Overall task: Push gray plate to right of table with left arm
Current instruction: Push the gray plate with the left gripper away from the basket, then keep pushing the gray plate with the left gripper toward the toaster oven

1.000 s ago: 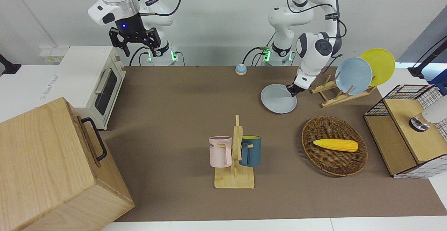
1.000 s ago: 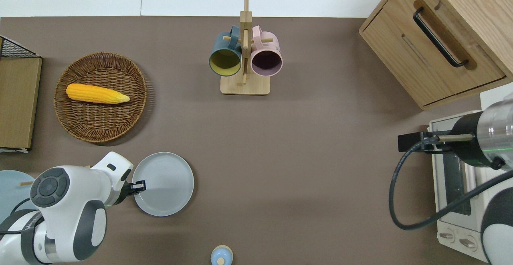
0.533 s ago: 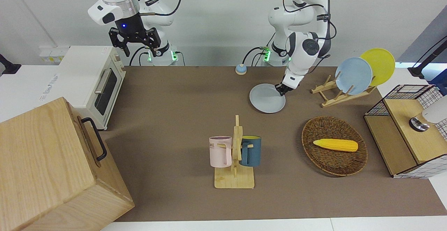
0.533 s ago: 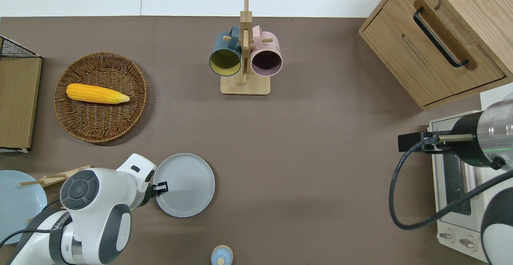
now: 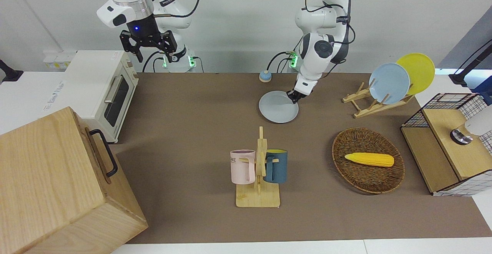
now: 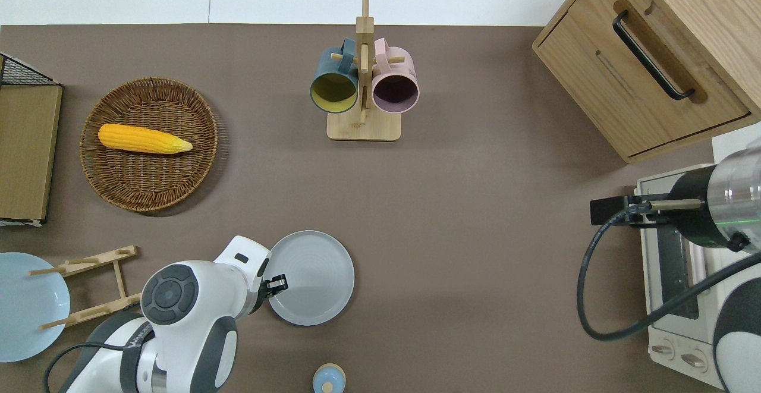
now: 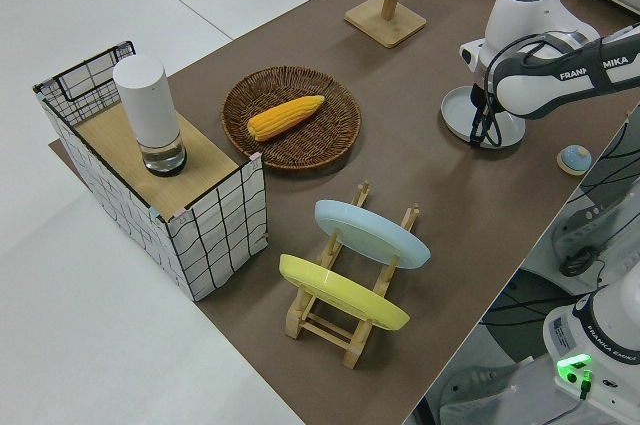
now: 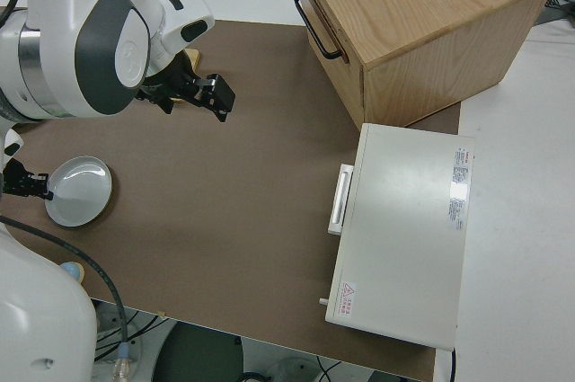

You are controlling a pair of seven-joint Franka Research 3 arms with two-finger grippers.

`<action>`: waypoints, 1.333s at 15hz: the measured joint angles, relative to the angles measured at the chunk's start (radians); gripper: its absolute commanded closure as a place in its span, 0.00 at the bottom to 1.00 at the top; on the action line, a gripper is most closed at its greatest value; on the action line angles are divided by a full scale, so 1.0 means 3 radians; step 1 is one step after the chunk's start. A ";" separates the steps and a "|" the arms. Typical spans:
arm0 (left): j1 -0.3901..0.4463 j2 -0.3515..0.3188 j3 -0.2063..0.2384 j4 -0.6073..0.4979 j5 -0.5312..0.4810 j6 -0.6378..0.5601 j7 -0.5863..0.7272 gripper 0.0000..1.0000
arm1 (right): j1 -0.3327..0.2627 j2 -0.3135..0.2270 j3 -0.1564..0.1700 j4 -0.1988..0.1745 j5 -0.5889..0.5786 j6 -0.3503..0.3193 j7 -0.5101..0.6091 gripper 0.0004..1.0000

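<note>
On the table's edge nearest the robots: a small blue bell (image 6: 327, 379) is sitting alone, well clear of the plate's path.
Left gripper: the left gripper (image 6: 274, 284) is pressing low against the gray plate (image 6: 314, 278), at the rim facing the left arm's end of the table, so that it is shoving from the trailing side; its fingers are closed.
Gray plate: it is lying flat on the table (image 6: 475, 250), near the robots and about midway along its length, just nearer the robots than the mug stand (image 6: 363, 84); pushing suits it, since a flat plate is sliding easily on the matte top.
Right arm: it is parked, with its gripper (image 5: 148, 44) fingers spread open.
Dish rack: the wooden rack (image 6: 69, 269) is holding a sky-blue plate (image 5: 389, 83) and a yellow plate (image 5: 416, 71) on edge.
Basket: a wicker basket (image 6: 107, 179) is holding a corn cob (image 6: 144, 138), farther from the robots.
Change: compared with a second ago, the plate and gripper are sitting farther toward the right arm's end, now well apart from the rack.
Progress: judging by the open tabletop ahead, the push is looking only partly done.
</note>
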 measured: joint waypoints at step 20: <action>-0.0640 0.0190 -0.0498 0.0031 -0.0336 0.0721 -0.1408 1.00 | 0.0000 0.0000 0.0000 0.0000 0.0000 0.0000 0.0000 0.00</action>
